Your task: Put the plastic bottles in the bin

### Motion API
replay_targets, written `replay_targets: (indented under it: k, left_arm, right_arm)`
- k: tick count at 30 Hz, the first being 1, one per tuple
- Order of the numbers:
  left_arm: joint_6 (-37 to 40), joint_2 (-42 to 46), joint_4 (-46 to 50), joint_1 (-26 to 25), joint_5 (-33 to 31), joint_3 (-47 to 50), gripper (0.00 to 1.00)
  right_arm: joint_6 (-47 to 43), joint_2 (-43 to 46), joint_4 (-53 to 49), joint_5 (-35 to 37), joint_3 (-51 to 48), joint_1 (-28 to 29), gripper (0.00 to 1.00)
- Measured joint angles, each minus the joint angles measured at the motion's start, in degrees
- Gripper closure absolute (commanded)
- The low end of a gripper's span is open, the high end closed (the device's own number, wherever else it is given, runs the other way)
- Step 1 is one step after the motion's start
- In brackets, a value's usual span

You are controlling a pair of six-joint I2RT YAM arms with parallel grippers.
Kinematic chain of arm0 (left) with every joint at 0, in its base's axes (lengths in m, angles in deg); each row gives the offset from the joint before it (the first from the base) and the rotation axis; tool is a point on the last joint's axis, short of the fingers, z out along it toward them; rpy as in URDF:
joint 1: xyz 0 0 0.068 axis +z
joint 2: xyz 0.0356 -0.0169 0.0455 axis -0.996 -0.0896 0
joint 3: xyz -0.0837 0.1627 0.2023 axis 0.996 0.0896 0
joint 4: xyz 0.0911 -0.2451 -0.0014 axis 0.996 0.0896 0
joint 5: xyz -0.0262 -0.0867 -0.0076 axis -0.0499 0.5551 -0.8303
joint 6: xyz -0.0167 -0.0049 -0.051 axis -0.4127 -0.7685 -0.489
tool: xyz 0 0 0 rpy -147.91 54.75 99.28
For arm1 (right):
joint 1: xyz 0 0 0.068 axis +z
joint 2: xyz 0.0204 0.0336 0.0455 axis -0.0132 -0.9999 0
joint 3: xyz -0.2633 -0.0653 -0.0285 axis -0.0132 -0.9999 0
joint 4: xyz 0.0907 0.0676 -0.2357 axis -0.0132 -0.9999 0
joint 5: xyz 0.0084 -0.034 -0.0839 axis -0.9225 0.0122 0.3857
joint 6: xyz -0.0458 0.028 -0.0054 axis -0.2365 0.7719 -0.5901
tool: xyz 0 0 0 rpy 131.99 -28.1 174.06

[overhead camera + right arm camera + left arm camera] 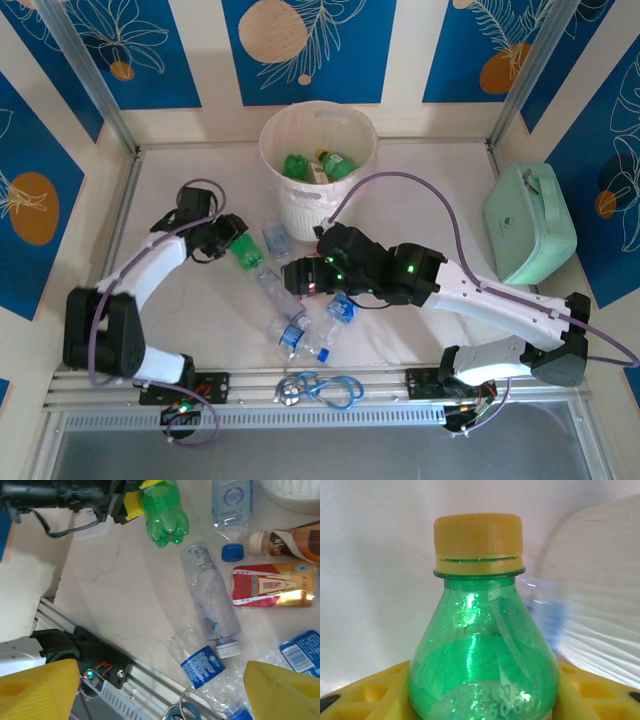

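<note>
- left gripper (233, 245): closed on green bottle (482, 650), yellow cap, low over the bench (115, 580), left of the bin (318, 215)
- right gripper (165, 690): wide open, holding nothing, above clear bottles (210, 595) lying on the bench
- bin: upright, green bottles (297, 166) inside

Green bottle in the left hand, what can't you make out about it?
- Left wrist view: the green bottle is cut off by the bottom edge, base unseen; the clear bottle behind it is blurred.
- Top view: the left hand covers its neck.
- Right wrist view: the top edge cuts off its cap.
</note>
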Motion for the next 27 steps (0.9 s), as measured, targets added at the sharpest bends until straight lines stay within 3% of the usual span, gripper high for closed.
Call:
replay_targets:
  k: [4, 10, 18, 27]
  left_arm:
    - [-5.31, 11.52, -0.26, 0.0, 3.91, 0.39, 0.52]
    - [-13.25, 20.76, -2.49, -0.02, 10.08, 1.11, 0.52]
    - [-24.44, 26.23, -9.7, -1.55, 16.2, 8.5, 0.53]
    - [-29.07, 28.17, -14.71, -3.54, 18.4, 8.85, 0.54]
  right_arm:
    - [-0.07, -0.83, 3.52, -6.88, 0.15, -4.04, 0.13]
    - [-1.64, -6.95, 4.68, -13.73, 4.31, -6.75, 0.1]
    - [-2.69, -9.68, 8.28, -21.22, 6.4, -10.12, 0.09]
    - [-3.5, -13.64, 10.08, -24.35, 8.31, -10.25, 0.12]
